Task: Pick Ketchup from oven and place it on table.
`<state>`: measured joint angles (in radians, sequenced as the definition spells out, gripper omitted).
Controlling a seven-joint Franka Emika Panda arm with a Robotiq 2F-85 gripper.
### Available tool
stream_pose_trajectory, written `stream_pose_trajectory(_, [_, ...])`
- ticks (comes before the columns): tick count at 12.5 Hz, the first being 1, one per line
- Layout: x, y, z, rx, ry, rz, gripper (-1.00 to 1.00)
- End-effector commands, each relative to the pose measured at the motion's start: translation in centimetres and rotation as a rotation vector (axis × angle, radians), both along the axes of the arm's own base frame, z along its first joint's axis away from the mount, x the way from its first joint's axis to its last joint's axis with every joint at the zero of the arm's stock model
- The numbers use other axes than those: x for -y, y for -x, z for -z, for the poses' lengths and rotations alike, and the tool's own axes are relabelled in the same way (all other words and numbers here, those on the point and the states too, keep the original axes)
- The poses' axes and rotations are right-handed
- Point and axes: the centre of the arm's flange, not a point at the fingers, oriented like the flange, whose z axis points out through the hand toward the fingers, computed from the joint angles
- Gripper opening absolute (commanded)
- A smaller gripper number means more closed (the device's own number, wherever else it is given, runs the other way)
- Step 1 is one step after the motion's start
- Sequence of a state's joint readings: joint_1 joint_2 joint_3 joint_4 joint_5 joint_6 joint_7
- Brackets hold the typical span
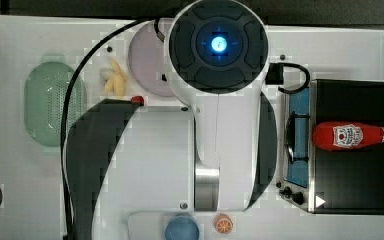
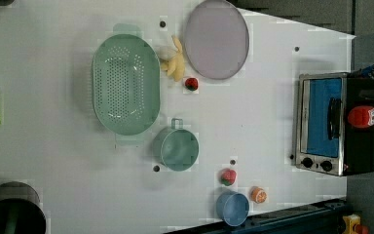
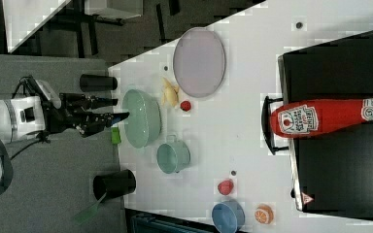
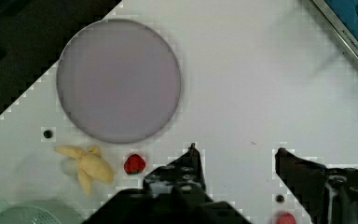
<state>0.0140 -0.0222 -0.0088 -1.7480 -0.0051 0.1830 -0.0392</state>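
Ketchup bottle lying on the oven roof, not yet reached.

The ketchup bottle (image 1: pixel 350 136) is seen lying on its side across the black top of the toaster oven (image 1: pixel 352 195), above the door handle, well apart from the pincer (image 4: pixel 235 161), which is held spread and empty over bare counter (image 1: pixel 160 150) beside the lilac plate (image 4: pixel 119 79) and a strawberry (image 4: pixel 134 164). The bottle is probably best gripped across its labelled body, so that rolling is avoided, then lifted straight up.
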Motion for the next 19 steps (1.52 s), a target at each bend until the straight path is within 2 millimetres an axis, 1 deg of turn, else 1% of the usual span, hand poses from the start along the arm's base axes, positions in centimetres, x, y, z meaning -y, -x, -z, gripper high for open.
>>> stream_pose_trajectory(1, [2.2,11.0,-8.4,-0.023,0.007,-0.011,0.59])
stream_pose_trajectory(3, [2.5,11.0,-8.4,-0.02,0.007,-0.006,1.0])
stream_pose_trajectory(4, [3.2,10.8,-8.3,-0.017,0.011,0.006,1.0])
stream_pose_trajectory(6, [5.7,10.4,-7.7,-0.015,0.007,0.053,1.0])
stream_pose_trajectory(8, [9.8,9.5,-6.6,-0.001,-0.005,0.129,1.0])
stream_pose_trajectory(10, [14.8,8.6,-4.9,0.021,-0.012,0.219,1.0])
stream_pose_trajectory(14, [24.4,7.5,-0.1,0.046,0.004,0.391,1.0])
stream_pose_trajectory(16, [28.4,7.0,2.5,0.066,0.032,0.459,1.0])
stream_pose_trajectory(19, [32.9,6.4,6.8,0.074,0.083,0.533,1.0])
